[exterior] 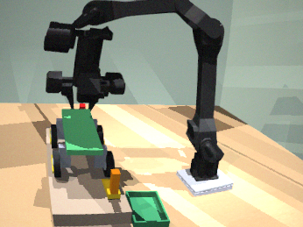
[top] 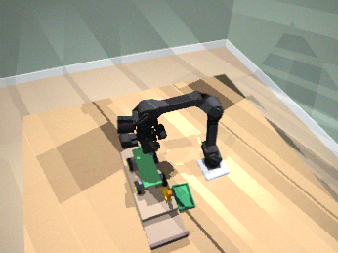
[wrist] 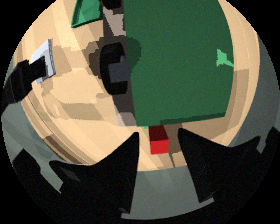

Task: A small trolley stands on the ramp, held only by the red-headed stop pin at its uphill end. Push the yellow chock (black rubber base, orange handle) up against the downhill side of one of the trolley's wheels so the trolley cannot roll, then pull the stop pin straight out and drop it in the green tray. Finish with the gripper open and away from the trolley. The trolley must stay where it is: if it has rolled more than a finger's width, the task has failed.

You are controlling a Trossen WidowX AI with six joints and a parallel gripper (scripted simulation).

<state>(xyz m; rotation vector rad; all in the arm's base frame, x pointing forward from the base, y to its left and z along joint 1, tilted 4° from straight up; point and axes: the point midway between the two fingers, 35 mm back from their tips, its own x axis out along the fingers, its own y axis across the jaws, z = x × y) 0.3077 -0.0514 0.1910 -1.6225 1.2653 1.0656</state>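
Note:
The green-topped trolley (top: 147, 168) (exterior: 82, 132) (wrist: 175, 60) stands on the ramp (top: 165, 230) (exterior: 83, 198). The yellow chock (top: 164, 193) (exterior: 114, 194), with its orange handle upright, sits just downhill of the trolley's lower wheel on the tray side; whether it touches the tyre is unclear. The red pin head (exterior: 82, 105) (wrist: 159, 146) stands at the trolley's uphill end. My gripper (exterior: 81, 108) (wrist: 159, 133) points down there, partly open and empty, with one fingertip on each side of the head and gaps on both sides. The pin's shaft is hidden.
The green tray (top: 190, 194) (exterior: 165, 209) lies beside the ramp on the chock's side. The arm's white base plate (top: 216, 173) (exterior: 206, 187) (wrist: 50, 57) is on that same side, farther out. The trolley's deck edge is close to the fingertips.

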